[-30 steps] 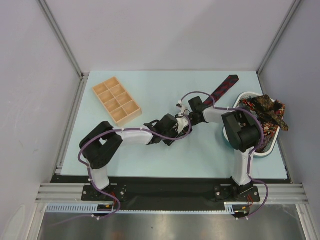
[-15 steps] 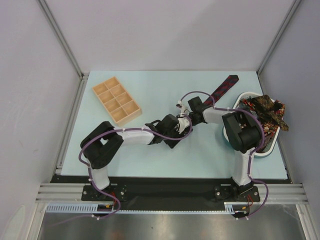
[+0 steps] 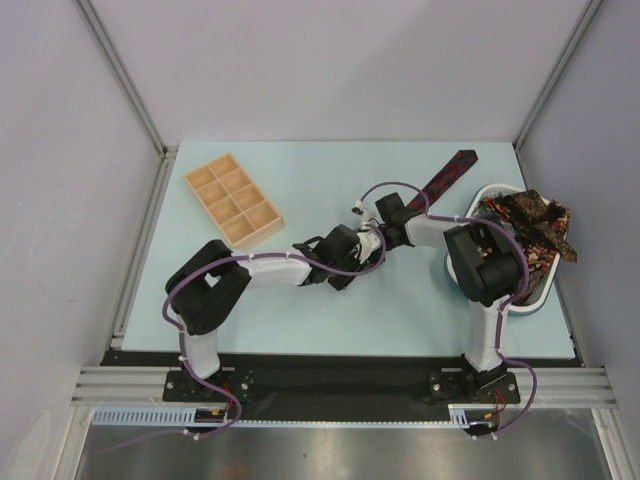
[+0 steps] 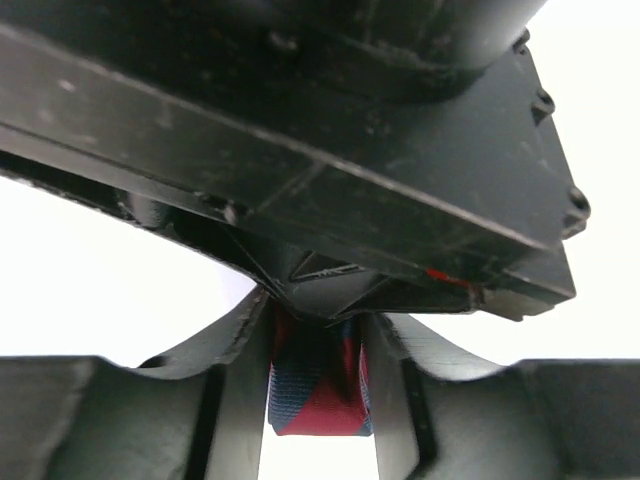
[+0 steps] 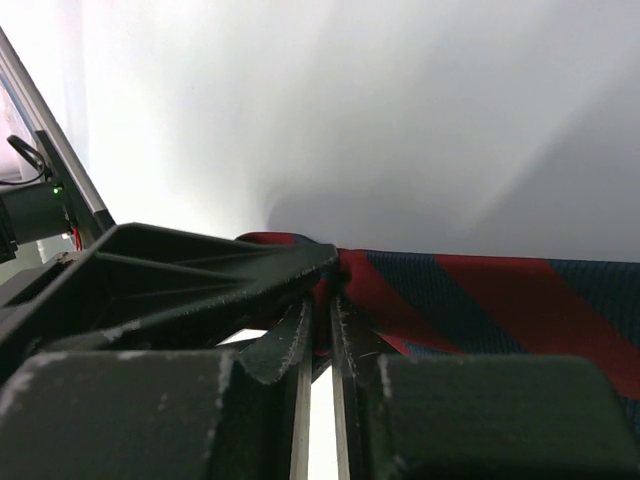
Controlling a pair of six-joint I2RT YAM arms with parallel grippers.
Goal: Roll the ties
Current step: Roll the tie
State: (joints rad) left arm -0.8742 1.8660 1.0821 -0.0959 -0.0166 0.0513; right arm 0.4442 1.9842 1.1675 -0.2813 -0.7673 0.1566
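The table [image 3: 300, 310] carries, at its right side, a white bin [image 3: 527, 306] with a heap of ties [image 3: 528, 232], and at the left a wooden tray [image 3: 232, 201], well apart from the work. One tie [image 3: 448, 177], navy with red stripes, lies flat and diagonal from the far right corner toward the middle, where both grippers meet on its near end.

The left gripper [image 4: 318, 400] has its fingers clamped on a small folded part of this tie. The right gripper [image 5: 320, 330] has its fingers almost together, and they seem to pinch the edge of the cloth right at the tips.

The risks, as I judge them:
- The two grippers are very close, so a turn of one wrist can knock the other one.
- The right grip is only at the tips. If the cloth is pulled tight, it can slip out and the fold will open.
- The long free part can drag crooked, so the roll becomes a cone.
- The roll may be loose, because the fold is small and soft.
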